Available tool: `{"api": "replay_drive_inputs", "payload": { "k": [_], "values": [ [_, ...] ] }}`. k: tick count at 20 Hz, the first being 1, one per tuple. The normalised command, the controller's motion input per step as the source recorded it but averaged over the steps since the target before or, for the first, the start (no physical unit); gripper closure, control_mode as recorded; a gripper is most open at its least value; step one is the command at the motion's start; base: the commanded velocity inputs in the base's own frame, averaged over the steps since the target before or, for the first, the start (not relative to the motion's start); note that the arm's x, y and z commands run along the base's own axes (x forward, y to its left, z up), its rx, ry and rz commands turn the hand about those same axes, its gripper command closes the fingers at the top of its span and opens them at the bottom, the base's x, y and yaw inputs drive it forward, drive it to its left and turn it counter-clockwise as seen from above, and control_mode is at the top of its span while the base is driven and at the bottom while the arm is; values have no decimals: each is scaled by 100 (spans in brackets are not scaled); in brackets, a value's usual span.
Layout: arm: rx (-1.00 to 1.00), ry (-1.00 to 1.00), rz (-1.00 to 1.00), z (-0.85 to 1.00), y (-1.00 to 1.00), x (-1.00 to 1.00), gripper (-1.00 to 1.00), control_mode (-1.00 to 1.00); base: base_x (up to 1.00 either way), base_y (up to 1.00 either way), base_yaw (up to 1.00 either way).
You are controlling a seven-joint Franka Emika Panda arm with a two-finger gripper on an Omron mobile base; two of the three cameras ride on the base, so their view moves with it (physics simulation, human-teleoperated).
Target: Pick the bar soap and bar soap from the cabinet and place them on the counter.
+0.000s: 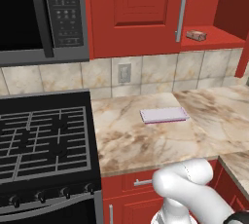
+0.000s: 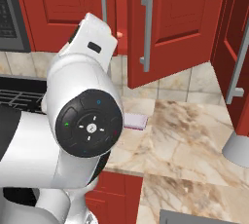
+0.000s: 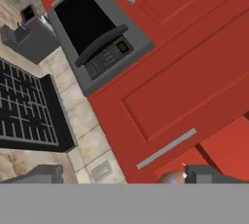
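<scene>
Since it is a small, flat, rounded bar of peach-pink soap (image 1: 196,35), it should be light and stiff, probably smooth enough to slide between hard pads, so a hold across its short sides at mid-length looks the safest, with the fingers coming in level over the shelf. It lies on the red shelf of the tall glossy red cabinet (image 1: 141,13), just past the long vertical silver bar handle (image 1: 182,11) of the closed door and in the opening beside it; only one bar can be made out, and whether a second lies deeper on the shelf I cannot tell. Below it, well apart, a flat pale lavender rectangular pad (image 1: 164,115) rests on the beige stone counter with brown marbled veins (image 1: 146,140), beside the black gas stove with grates (image 1: 44,140). From the hand camera, the two-finger gripper (image 3: 124,175) has its jaws spread wide, one dark fingertip at either side of the bottom edge, holding nothing and touching nothing, facing the red door beside the grey microwave (image 3: 97,38); a small peach blur by one fingertip may be the soap
</scene>
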Motion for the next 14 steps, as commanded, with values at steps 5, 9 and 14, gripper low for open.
{"api": "replay_drive_inputs", "payload": {
  "k": [5, 9, 14],
  "values": [
    [-16, -2, -1, -8, 27, 1, -100, -100, 0, 0, 0],
    [-18, -1, -6, -6, 20, 0, -100, -100, 0, 0, 0],
    [-24, 0, -13, 0, 17, 0, -100, -100, 0, 0, 0]
  ]
}}
